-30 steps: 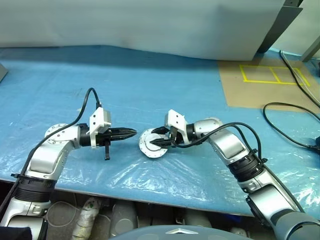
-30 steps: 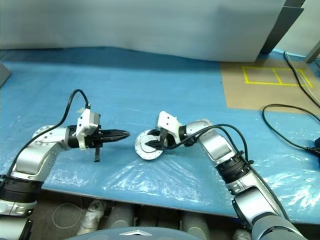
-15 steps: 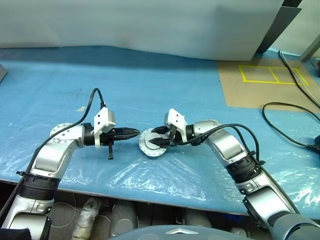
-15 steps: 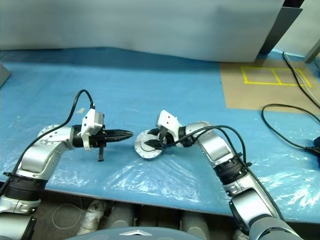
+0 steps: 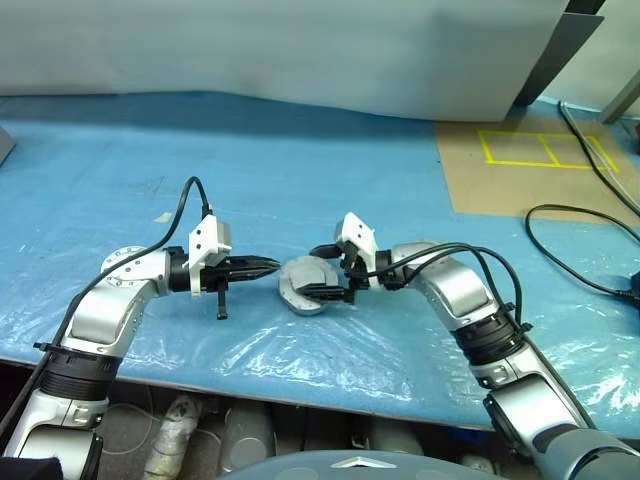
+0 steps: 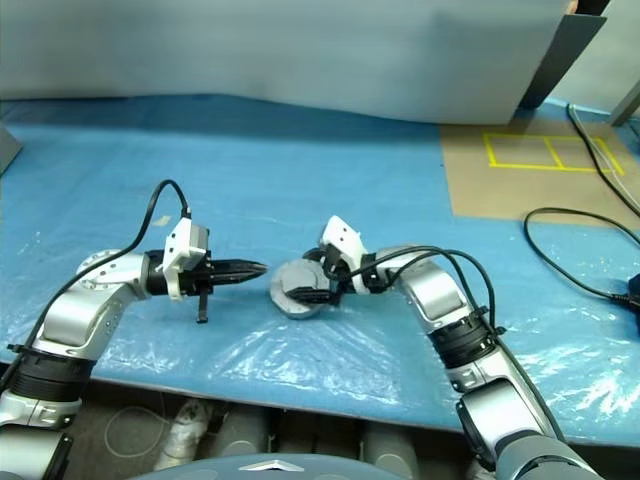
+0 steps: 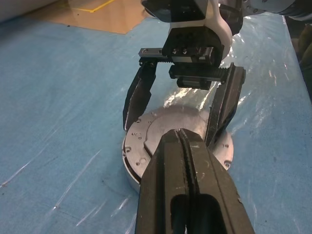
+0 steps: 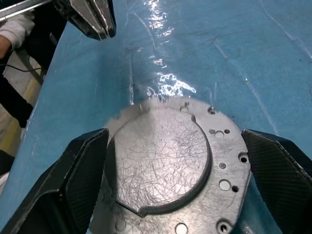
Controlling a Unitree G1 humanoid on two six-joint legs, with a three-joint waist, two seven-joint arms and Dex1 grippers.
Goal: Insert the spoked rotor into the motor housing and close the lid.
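Your head pair looks forward and down over the blue table (image 5: 300, 170) from above. Each wrist camera sits close, facing the other across the motor housing (image 7: 165, 129), which all four views share.

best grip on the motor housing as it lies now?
Probably by the rim, across its width. The motor housing lies flat on the blue sheet with its smooth silver face up, so the top offers nothing to pinch. The right pincer is open with one finger on each side; closing there looks best. The left pincer, shut, points at the opposite edge.
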